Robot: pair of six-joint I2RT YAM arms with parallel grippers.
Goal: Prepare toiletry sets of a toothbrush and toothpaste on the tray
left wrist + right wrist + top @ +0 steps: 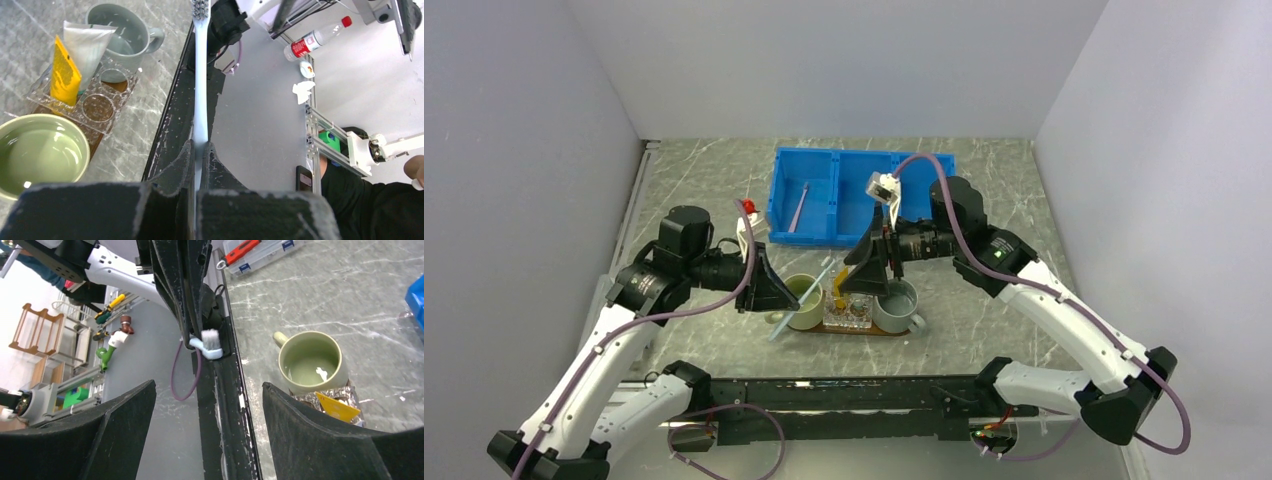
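Note:
My left gripper (201, 150) is shut on the pale blue toothbrush (201, 75), bristle end pointing away from the wrist. In the top view this gripper (786, 300) holds the brush (780, 327) slanted beside the green mug (806, 300). The yellow tube (65, 75) and the white tube (90, 45) stand in the clear holder (97, 105) on the brown tray (97, 137). My right gripper (864, 285) is open and empty high above the holder; its wrist view shows its jaws wide apart (210, 440). The pinkish toothbrush (801, 208) lies in the blue bin.
The blue bin (856, 225) stands behind the tray. A grey mug (894, 305) sits at the tray's right end. The table's dark front rail (844, 385) runs just in front of the tray. White walls close in the left, right and back.

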